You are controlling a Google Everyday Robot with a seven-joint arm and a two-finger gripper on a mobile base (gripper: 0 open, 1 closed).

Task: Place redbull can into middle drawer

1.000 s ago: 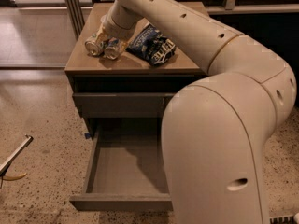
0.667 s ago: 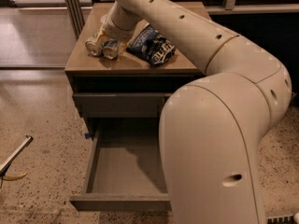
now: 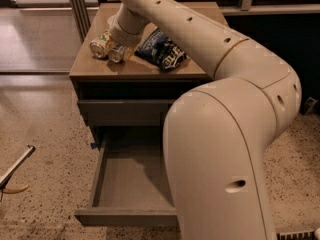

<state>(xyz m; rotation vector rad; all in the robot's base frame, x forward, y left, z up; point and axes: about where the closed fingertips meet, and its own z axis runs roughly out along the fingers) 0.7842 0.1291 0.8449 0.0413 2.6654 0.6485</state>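
Two cans lie on their sides at the front left of the cabinet top (image 3: 145, 69). The slimmer silver-grey one, the redbull can (image 3: 119, 53), lies right under my wrist. The fatter green-and-white can (image 3: 101, 44) lies just to its left, touching it or nearly so. My gripper (image 3: 120, 43) is down at the redbull can, mostly hidden behind my wrist. The middle drawer (image 3: 131, 181) is pulled wide open below, and its flat grey bottom is bare. My arm covers the drawer's right part.
A dark blue chip bag (image 3: 162, 51) lies on the cabinet top, right of the cans. A closed drawer front (image 3: 125, 112) sits above the open drawer. A thin stick-like object (image 3: 15, 166) lies on the speckled floor at the left.
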